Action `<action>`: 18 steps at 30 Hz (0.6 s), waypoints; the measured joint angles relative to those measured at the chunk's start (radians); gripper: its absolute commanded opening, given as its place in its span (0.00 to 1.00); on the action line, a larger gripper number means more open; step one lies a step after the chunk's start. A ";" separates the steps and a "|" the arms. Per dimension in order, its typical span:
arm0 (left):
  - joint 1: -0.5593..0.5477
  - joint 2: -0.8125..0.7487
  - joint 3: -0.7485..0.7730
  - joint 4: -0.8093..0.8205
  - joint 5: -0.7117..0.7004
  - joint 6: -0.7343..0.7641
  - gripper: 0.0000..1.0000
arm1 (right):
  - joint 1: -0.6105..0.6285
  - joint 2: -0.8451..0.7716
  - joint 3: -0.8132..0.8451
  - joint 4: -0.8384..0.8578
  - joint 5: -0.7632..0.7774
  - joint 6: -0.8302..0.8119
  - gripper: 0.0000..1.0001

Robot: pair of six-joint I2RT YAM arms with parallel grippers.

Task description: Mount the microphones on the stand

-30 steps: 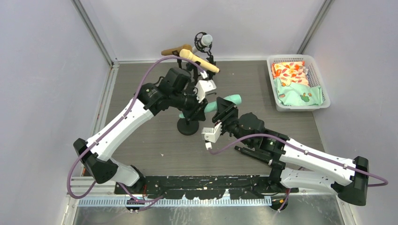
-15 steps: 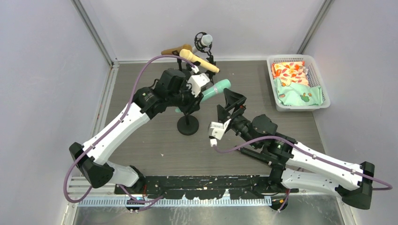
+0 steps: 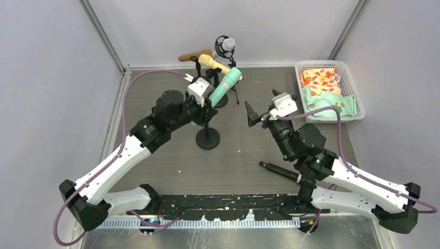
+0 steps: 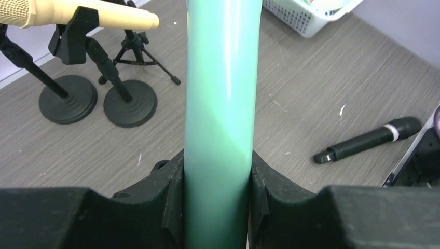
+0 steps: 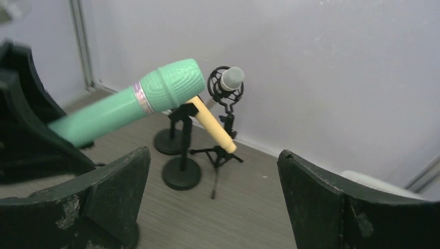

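- The teal green stick microphone [image 3: 224, 85] is held off the grey wood-grain table [image 3: 171, 150], tilted, with its ribbed head pointing up toward the far wall.
- The left gripper [image 3: 203, 106] clamps its smooth barrel, one black finger pressed on each side in the left wrist view.
- Its head is just beside the cream-yellow microphone [image 3: 218, 65], which sits in a black clip on a round-based stand. Whether the two touch I cannot tell.
- A black round-based stand [image 3: 207, 139] rises beneath the left gripper; its top is hidden.
- At the far edge are a light-brown microphone [image 3: 192, 55] on a stand and a white microphone [image 3: 227, 45] in a ring mount on a tripod.
- The black microphone [image 3: 280, 172] lies flat on the table near the right arm.
- The right gripper [image 3: 262, 106] has its jaws spread wide and holds nothing.
- A white plastic basket [image 3: 334, 118] of patterned cloth sits at the far right.
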 measured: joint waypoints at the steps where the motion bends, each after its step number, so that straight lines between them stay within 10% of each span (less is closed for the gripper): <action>1: 0.000 -0.018 -0.031 0.042 -0.004 -0.024 0.00 | -0.002 0.010 0.025 -0.012 0.017 0.079 0.97; 18: 0.000 -0.124 -0.223 0.391 -0.019 -0.252 0.00 | -0.187 0.264 0.226 -0.151 -0.270 1.122 0.95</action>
